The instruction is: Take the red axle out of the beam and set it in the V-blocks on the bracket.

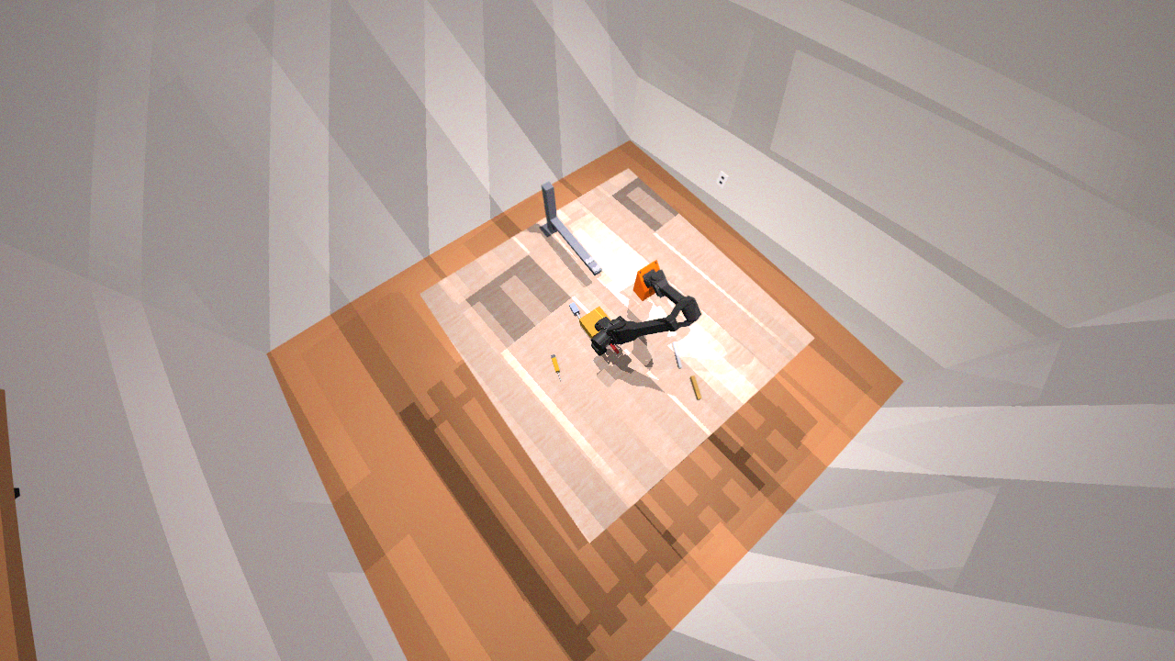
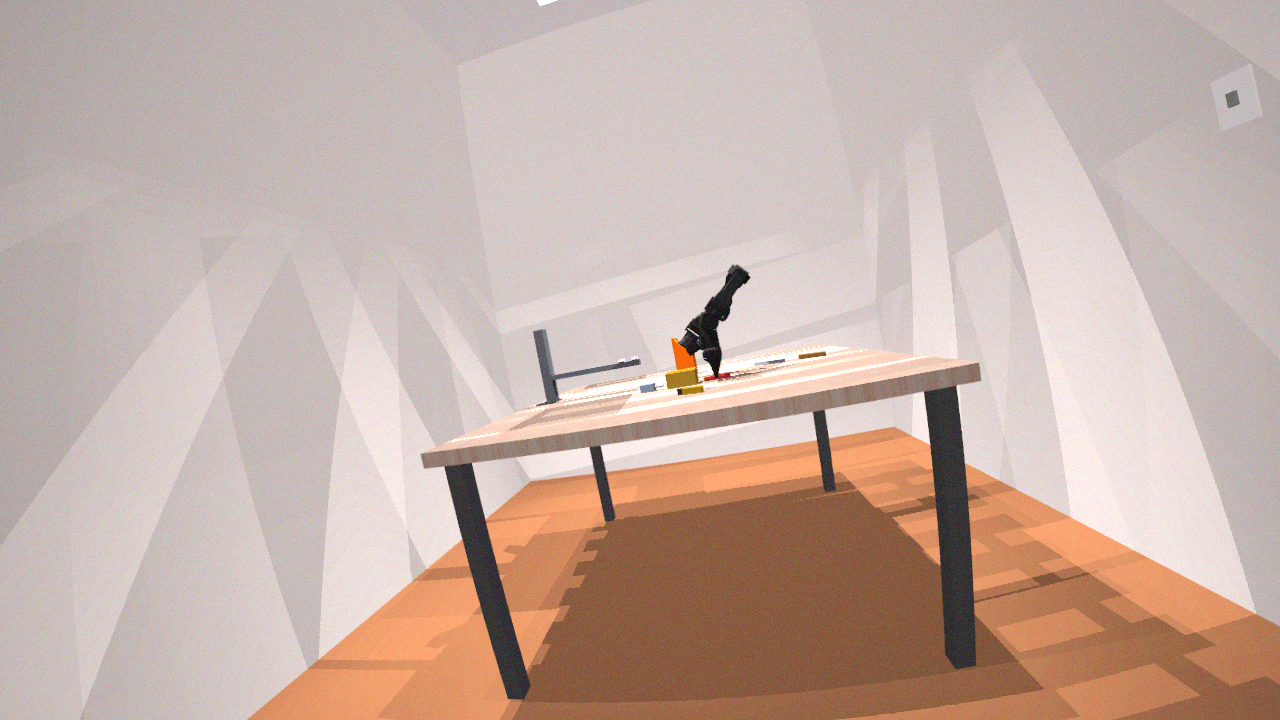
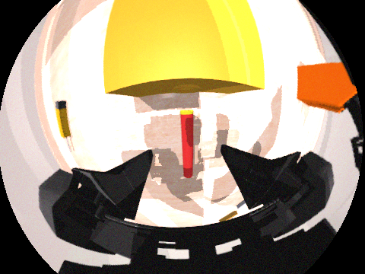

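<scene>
– What's cut off?
– The yellow beam (image 3: 171, 46), by the wrist view's top edge.
– And the V-blocks (image 1: 594, 267) (image 2: 628, 360)?
– Too small for their grooves to show.

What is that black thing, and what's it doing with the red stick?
It's a robot arm on a wooden table. The top picture looks down from above, the exterior one looks from the side, and the wrist one looks past its open end effector.

That red stick is an axle, a kind of rod. It lies outside the yellow beam, and nothing is holding it. The arm probably wants to pick it up and take it to the gray bracket. A small yellow-handled tool lies nearby.
</scene>
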`<move>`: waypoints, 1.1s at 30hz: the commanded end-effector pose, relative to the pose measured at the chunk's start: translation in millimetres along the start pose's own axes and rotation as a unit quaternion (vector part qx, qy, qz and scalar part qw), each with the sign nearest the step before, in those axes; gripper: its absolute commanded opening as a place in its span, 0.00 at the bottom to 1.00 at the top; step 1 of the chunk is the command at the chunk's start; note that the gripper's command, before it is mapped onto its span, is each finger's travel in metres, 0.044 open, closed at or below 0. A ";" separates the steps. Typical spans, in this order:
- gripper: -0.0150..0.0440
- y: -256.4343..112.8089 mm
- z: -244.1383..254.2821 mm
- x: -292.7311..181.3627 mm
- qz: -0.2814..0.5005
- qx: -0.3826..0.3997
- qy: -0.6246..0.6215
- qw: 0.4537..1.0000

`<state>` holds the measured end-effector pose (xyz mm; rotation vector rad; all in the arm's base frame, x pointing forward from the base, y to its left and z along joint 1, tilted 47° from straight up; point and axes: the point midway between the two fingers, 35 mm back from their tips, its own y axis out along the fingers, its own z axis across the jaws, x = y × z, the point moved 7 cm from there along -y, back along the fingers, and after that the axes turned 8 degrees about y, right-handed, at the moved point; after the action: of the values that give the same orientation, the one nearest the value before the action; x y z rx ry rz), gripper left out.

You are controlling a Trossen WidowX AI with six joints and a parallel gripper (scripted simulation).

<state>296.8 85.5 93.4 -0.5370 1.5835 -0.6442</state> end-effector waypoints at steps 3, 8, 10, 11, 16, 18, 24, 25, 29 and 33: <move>1.00 8.5 -1.1 0.7 -0.001 0.000 0.004 1.000; 0.91 6.8 -1.2 -0.1 0.001 -0.001 0.000 1.000; 0.82 6.8 -1.2 -0.1 0.001 -0.001 0.000 1.000; 0.78 6.8 -1.2 -0.1 0.001 -0.001 0.000 1.000; 0.56 6.8 -1.2 -0.1 0.001 -0.001 0.000 1.000; 0.47 6.8 -1.2 -0.1 0.001 -0.001 0.000 1.000; 0.27 6.8 -1.2 -0.1 0.001 -0.001 0.000 1.000; 0.25 6.8 -1.2 -0.1 0.001 -0.001 0.000 1.000; 0.25 6.8 -1.2 -0.1 0.001 -0.001 0.000 1.000; 0.25 1.2 0.3 0.2 -0.001 -0.001 0.000 1.000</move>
<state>295.7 90.2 89.2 -0.5390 1.5911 -0.6423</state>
